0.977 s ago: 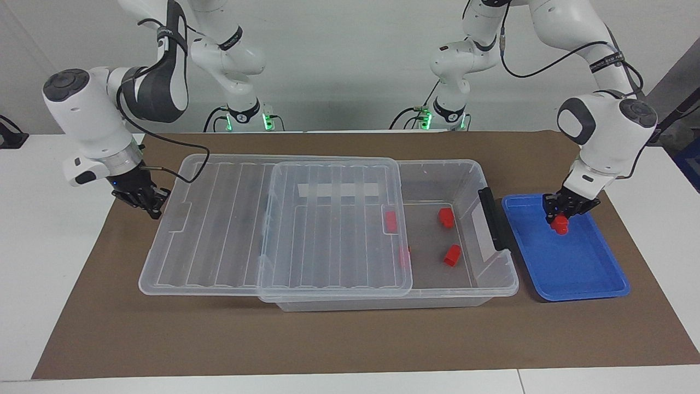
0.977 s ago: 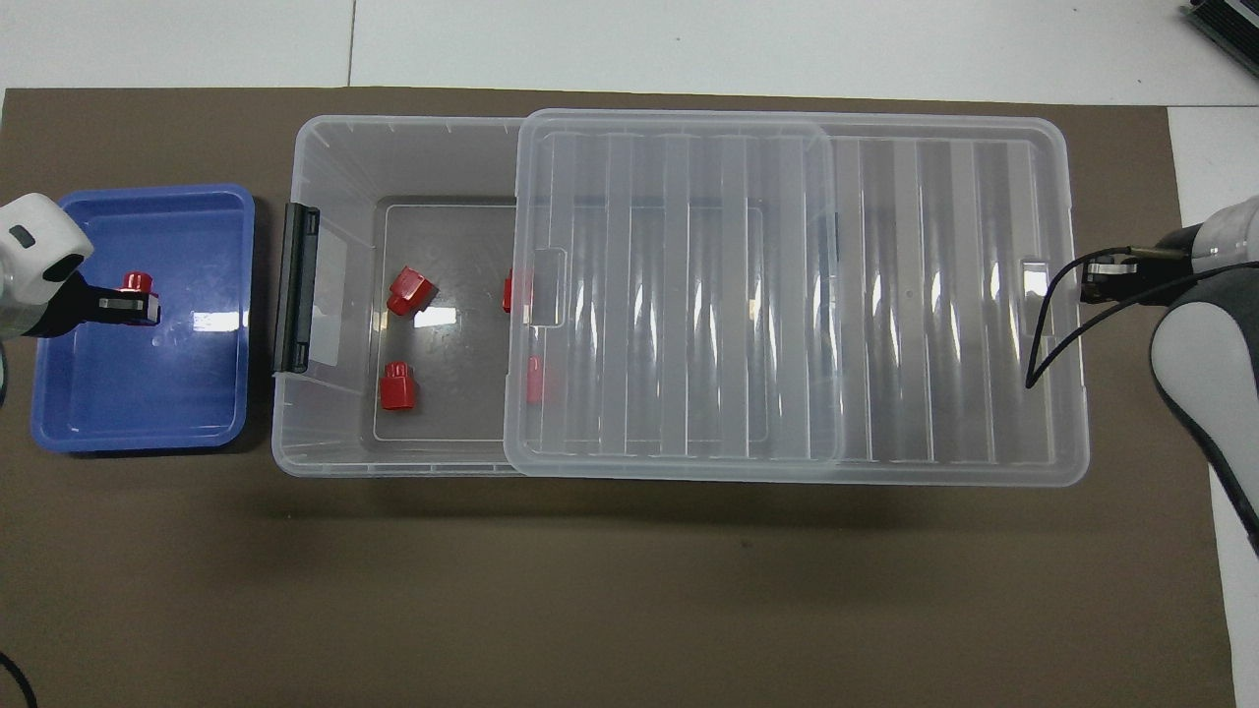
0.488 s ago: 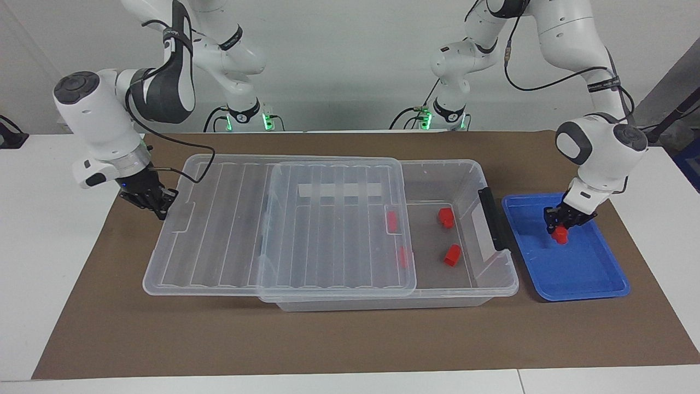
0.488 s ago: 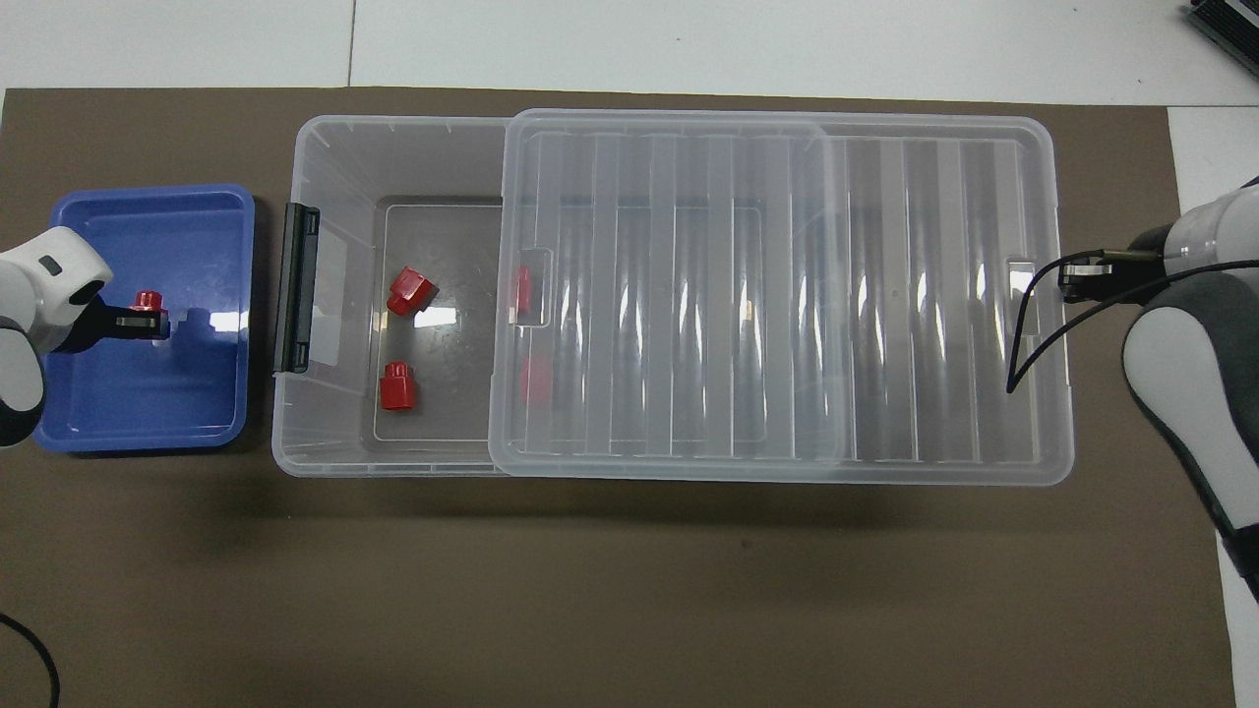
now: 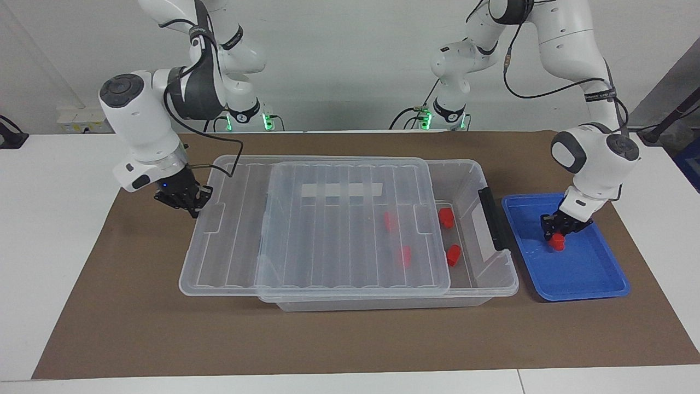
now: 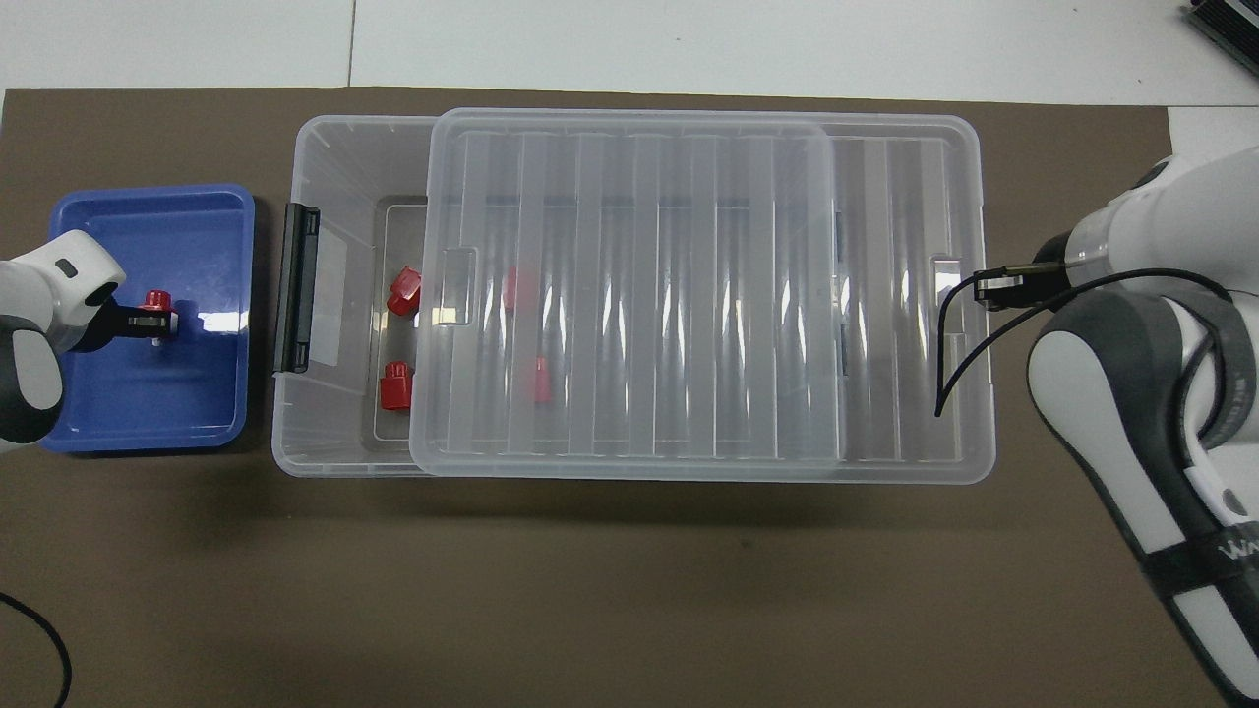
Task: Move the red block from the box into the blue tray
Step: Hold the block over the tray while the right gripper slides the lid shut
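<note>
At the left arm's end of the table: the blue tray (image 5: 590, 284) (image 6: 226, 324) is set on the brown mat (image 5: 350, 339) (image 6: 590, 590), just beside the box's black latch (image 5: 494, 219) (image 6: 296, 288).
Left gripper (image 5: 558, 234) (image 6: 162, 323): lowered into the blue tray, fingers pinched on a red block (image 5: 557, 242) (image 6: 155, 299); whether the block touches the tray floor cannot be told.
Held block's place: over the middle of the tray.
Box (image 5: 470, 175) (image 6: 334, 167): a clear bin laid lengthwise along the middle of the mat, latch end toward the tray.
Lid (image 5: 328, 230) (image 6: 629, 295): ribbed and see-through, resting on the box rim, overhanging the end toward the right arm; the latch end of the box is left uncovered.
Right gripper (image 5: 188, 203) (image 6: 993, 288): fingers pressed together at the lid's edge toward the right arm's end, by its small handle notch; contact cannot be told.
Blocks in the box: two red blocks (image 5: 447, 217) (image 6: 403, 292) and (image 5: 453, 255) (image 6: 395, 384) lie in the uncovered end; two more (image 5: 390, 220) (image 6: 516, 288) and (image 5: 404, 255) (image 6: 540, 378) are seen through the lid.
</note>
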Robot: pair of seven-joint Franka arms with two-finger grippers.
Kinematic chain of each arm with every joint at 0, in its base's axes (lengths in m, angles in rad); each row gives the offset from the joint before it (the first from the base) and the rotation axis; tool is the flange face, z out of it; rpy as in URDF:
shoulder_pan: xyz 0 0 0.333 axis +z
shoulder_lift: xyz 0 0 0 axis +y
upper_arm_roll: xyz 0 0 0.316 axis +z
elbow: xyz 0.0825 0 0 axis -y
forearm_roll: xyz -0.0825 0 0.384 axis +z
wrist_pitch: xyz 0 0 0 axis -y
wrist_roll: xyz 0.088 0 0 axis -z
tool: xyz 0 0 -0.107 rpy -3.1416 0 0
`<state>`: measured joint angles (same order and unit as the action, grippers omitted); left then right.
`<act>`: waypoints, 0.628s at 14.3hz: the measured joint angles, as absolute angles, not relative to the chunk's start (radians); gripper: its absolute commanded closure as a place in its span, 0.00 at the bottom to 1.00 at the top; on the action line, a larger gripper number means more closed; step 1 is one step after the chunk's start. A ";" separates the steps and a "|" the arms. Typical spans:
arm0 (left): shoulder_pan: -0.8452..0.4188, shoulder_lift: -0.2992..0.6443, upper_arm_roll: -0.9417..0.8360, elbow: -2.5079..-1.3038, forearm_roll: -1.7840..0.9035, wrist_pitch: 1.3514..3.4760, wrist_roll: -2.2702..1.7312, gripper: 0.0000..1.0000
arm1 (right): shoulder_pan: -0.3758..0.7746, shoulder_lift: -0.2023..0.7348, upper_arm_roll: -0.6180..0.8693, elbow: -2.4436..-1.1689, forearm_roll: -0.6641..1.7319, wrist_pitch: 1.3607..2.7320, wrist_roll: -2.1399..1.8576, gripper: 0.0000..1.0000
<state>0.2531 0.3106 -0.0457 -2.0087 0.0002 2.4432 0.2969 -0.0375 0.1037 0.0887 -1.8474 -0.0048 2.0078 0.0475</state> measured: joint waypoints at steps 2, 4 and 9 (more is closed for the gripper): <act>0.253 0.316 -0.046 -2.009 0.000 2.449 0.297 0.91 | -0.009 0.103 0.090 -1.847 -0.005 2.003 0.048 1.00; 0.253 0.321 -0.045 -2.009 0.000 2.458 0.297 0.83 | 0.013 0.103 0.091 -1.847 -0.005 2.001 0.048 1.00; 0.253 0.325 -0.045 -2.010 0.000 2.459 0.297 0.58 | 0.058 0.102 0.091 -1.847 -0.004 1.991 0.048 1.00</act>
